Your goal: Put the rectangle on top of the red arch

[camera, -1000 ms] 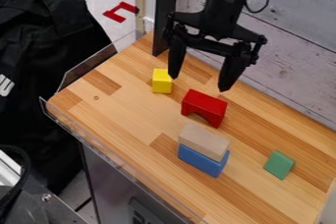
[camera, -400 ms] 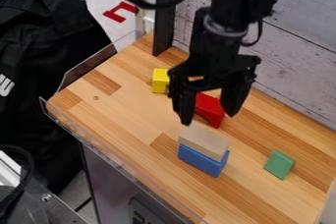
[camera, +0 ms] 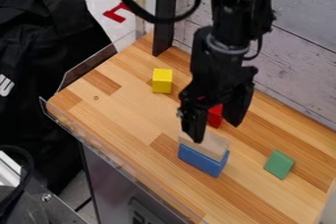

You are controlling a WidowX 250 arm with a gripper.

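Rectangle (camera: 211,145), most likely the pale wooden block lying flat on the blue block (camera: 201,161), looks light and stiff, with plain, dry faces that should offer decent friction and little risk of breaking. It is best taken by its two long sides, near the middle, so that it comes up level. The hold should stay high enough to spare the blue block beneath, which seems loose and could be dragged along or nudged askew.

The pincer (camera: 215,132) is open with nothing in its grasp, one finger overlapping the rectangle's far end in view, the other out to the side; whether either touches, I cannot tell. Behind the pair stands the red arch (camera: 215,115), partly hidden by the pincer. The green block (camera: 279,164) and yellow block (camera: 162,81) sit well apart on the tabletop (camera: 131,115).

Compared with the earlier frames, the pincer has come forward from the back, past the arch and in toward the rectangle, now covering part of it. The blocks have not moved.
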